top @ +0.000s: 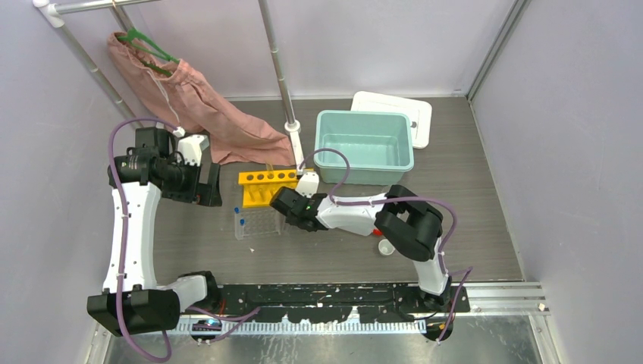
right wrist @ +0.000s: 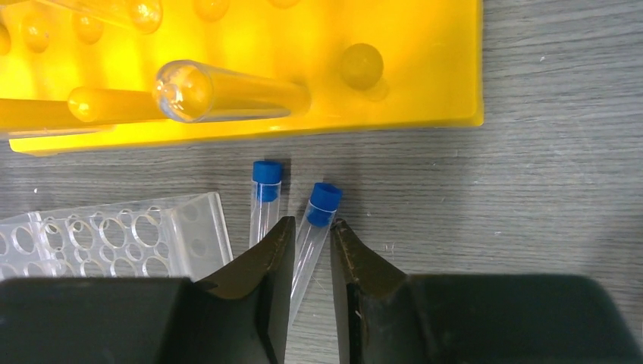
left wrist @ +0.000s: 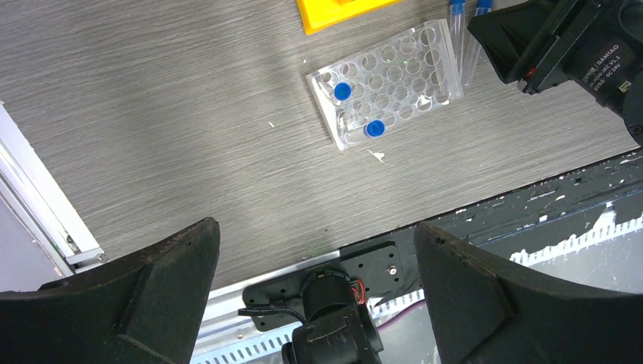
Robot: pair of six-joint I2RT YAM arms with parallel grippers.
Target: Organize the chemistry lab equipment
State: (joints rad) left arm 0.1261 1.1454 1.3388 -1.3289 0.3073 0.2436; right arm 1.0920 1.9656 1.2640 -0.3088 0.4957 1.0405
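At the left of the overhead view the left gripper (top: 206,189) hangs spread wide and empty, while at centre the clear plastic well tray (left wrist: 387,83) already holds two small clear blue-capped tubes (left wrist: 343,91). Below the yellow plastic tube rack (right wrist: 425,76) the right gripper (right wrist: 311,231) straddles one of two loose tubes (right wrist: 321,205), though whether it pinches it cannot be told; most sorting seems left

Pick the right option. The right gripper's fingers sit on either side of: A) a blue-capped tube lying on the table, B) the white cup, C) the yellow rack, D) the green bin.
A: in the right wrist view the right gripper straddles a blue-capped tube lying flat on the table.
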